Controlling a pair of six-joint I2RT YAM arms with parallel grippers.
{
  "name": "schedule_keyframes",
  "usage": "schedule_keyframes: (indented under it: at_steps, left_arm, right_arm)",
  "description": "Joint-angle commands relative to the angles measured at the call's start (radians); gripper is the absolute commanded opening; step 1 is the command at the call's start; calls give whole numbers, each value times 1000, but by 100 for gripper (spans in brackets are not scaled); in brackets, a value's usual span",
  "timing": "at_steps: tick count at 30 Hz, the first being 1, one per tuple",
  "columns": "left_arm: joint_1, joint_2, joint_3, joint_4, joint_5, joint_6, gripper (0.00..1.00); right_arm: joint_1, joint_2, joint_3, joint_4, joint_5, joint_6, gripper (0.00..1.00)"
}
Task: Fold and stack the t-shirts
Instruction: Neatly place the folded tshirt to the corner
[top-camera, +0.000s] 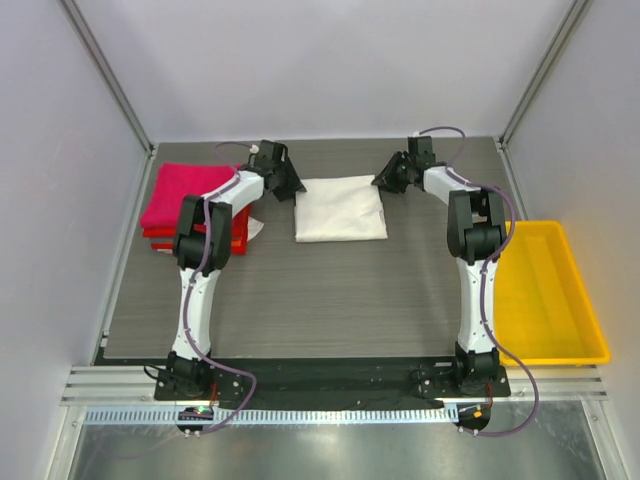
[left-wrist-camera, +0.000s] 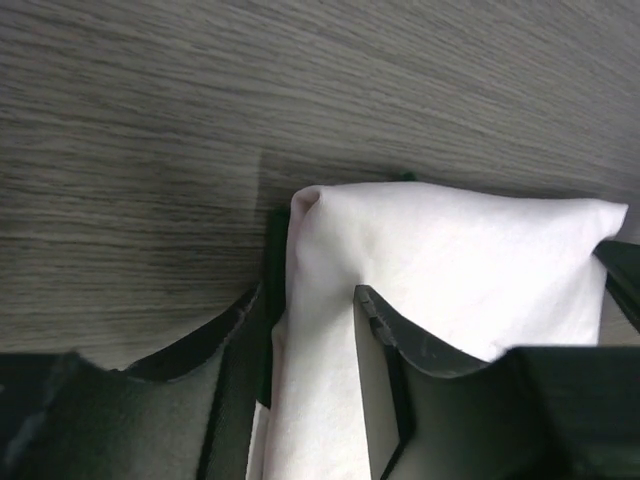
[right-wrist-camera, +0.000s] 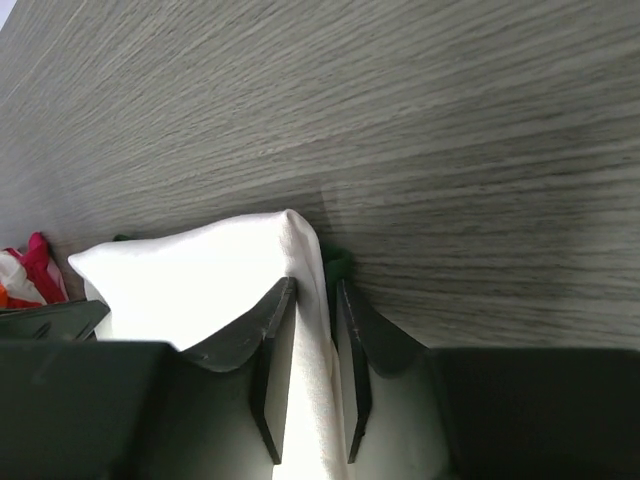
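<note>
A cream-white t-shirt (top-camera: 340, 208) lies folded into a rectangle at the middle back of the table. My left gripper (top-camera: 292, 185) is at its far left corner. In the left wrist view the gripper (left-wrist-camera: 310, 295) has white cloth (left-wrist-camera: 450, 260) filling the gap between its fingers. My right gripper (top-camera: 383, 180) is at the far right corner. In the right wrist view this gripper (right-wrist-camera: 314, 285) pinches a raised fold of the shirt (right-wrist-camera: 190, 280), with a dark green edge (right-wrist-camera: 337, 262) peeking out beside it. A folded magenta-pink t-shirt (top-camera: 185, 192) lies on a red one (top-camera: 235, 240) at the back left.
A yellow plastic tray (top-camera: 545, 300) sits at the right edge of the table, beside the right arm. The pink and red stack lies close behind the left arm's elbow. Grey walls close in the table at the back and sides.
</note>
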Motion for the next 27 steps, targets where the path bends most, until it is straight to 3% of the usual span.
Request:
schedule_keyframes:
  at_steps: [1, 3, 4, 7, 9, 20, 27]
  left_arm:
    - [4, 36, 22, 35, 18, -22, 40]
    - [4, 44, 21, 49, 18, -34, 37]
    - [4, 48, 22, 64, 15, -40, 34]
    - [4, 60, 24, 84, 17, -60, 11]
    - [4, 51, 31, 89, 31, -62, 0]
    - [2, -209, -108, 99, 2, 1, 0]
    - [1, -320, -186, 90, 9, 9, 0]
  right_arm:
    - [10, 58, 10, -66, 49, -5, 27]
    - [10, 70, 24, -63, 50, 1, 26]
    - [11, 76, 30, -63, 50, 3, 18]
    - [11, 84, 56, -63, 49, 11, 1]
    - [13, 69, 52, -48, 53, 9, 1]
    - [13, -259, -129, 27, 52, -3, 1]
    - [11, -370, -197, 29, 33, -3, 1]
